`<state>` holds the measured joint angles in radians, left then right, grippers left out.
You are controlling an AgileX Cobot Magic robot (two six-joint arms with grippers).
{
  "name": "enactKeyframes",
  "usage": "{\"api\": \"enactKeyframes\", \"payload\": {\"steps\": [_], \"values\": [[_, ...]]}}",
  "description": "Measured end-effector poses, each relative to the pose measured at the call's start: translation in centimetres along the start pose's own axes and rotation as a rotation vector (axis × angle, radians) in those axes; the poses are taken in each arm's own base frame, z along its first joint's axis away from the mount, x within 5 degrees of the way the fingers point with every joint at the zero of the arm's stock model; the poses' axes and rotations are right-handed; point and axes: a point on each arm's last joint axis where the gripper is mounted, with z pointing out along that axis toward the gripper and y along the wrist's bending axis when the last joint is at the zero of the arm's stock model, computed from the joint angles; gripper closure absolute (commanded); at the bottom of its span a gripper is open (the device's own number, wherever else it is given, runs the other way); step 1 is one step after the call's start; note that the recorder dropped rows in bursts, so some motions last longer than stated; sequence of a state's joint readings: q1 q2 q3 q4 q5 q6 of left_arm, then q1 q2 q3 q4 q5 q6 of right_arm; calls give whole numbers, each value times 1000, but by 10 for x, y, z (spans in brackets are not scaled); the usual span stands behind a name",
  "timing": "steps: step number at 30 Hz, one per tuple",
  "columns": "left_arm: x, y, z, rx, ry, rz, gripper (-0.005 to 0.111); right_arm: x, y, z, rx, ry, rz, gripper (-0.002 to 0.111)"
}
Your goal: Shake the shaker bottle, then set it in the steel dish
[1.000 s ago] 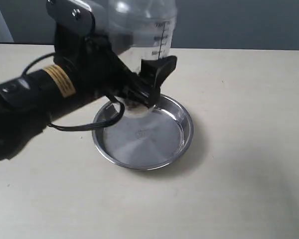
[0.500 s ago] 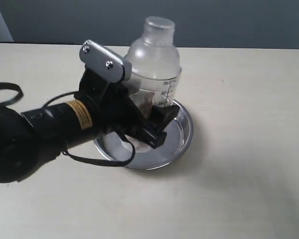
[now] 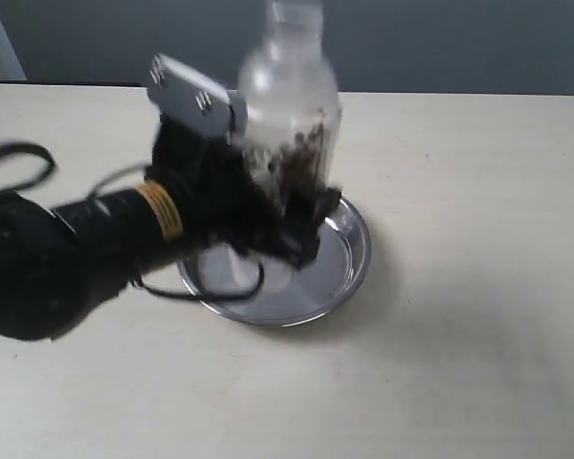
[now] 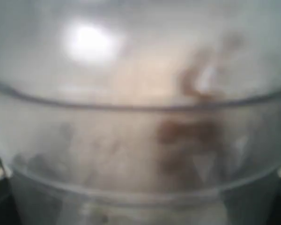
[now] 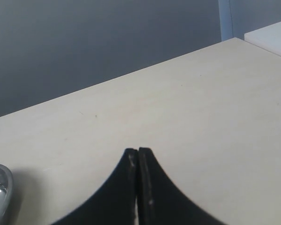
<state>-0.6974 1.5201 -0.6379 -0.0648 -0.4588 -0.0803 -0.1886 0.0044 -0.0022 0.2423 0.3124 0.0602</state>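
The shaker bottle stands upright and blurred over the steel dish, which sits on the table. Brown pellets are scattered partway up inside the bottle; in the left wrist view they show as brown smears behind its clear wall. The dish holds nothing else. The left gripper has its fingers clamped on the bottle's lower body, hiding the base, so contact with the dish cannot be told. The right gripper has its fingers pressed together, holding nothing, above the table well apart from the bottle.

No text is legible. The yellow label on the left arm and the shaker bottle are both too blurred to read.
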Motion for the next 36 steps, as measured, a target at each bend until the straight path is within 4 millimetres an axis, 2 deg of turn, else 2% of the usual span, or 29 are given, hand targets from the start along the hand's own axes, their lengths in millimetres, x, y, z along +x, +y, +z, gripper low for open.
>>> {"api": "enactKeyframes", "payload": {"steps": [1, 3, 4, 5, 7, 8, 11, 12, 13, 15, 17, 18, 21, 22, 23, 25, 26, 28, 30, 32, 34, 36], "values": [[1, -7, -3, 44, 44, 69, 106, 0, 0, 0, 0, 0, 0, 109], [-48, -18, -20, 84, -173, 124, 106, 0, 0, 0, 0, 0, 0, 109], [-54, -17, -21, 70, -233, 117, 106, 0, 0, 0, 0, 0, 0, 109], [-40, -10, -12, 37, -206, 85, 106, 0, 0, 0, 0, 0, 0, 109], [14, 0, 3, -6, 39, 35, 106, 0, 0, 0, 0, 0, 0, 109], [16, -4, 0, 18, 78, 68, 106, 0, 0, 0, 0, 0, 0, 109], [-34, -14, -19, 58, -138, 102, 106, 0, 0, 0, 0, 0, 0, 109], [-46, -15, -23, 55, -210, 104, 106, 0, 0, 0, 0, 0, 0, 109], [-49, -14, -23, 44, -244, 101, 106, 0, 0, 0, 0, 0, 0, 109], [-26, -6, -11, 2, -173, 63, 106, 0, 0, 0, 0, 0, 0, 109], [15, -2, -3, -19, 27, 16, 106, 0, 0, 0, 0, 0, 0, 109], [12, -10, -7, 18, 24, 53, 106, 0, 0, 0, 0, 0, 0, 109], [-35, -21, -25, 64, -204, 102, 106, 0, 0, 0, 0, 0, 0, 109], [-43, -21, -27, 57, -249, 100, 106, 0, 0, 0, 0, 0, 0, 109], [-45, -16, -26, 28, -278, 81, 106, 0, 0, 0, 0, 0, 0, 109], [-32, -7, -17, -18, -228, 39, 106, 0, 0, 0, 0, 0, 0, 109], [-16, -5, -11, -24, -138, 17, 106, 0, 0, 0, 0, 0, 0, 109], [-8, -9, -10, 13, -64, 64, 106, 0, 0, 0, 0, 0, 0, 109], [-33, -20, -22, 74, -137, 170, 106, 0, 0, 0, 0, 0, 0, 109], [-53, -21, -29, 70, -243, 199, 106, 0, 0, 0, 0, 0, 0, 109], [-39, -8, -19, 18, -232, 156, 106, 0, 0, 0, 0, 0, 0, 109], [3, 5, -3, -33, -82, 64, 106, 0, 0, 0, 0, 0, 0, 109]]}}
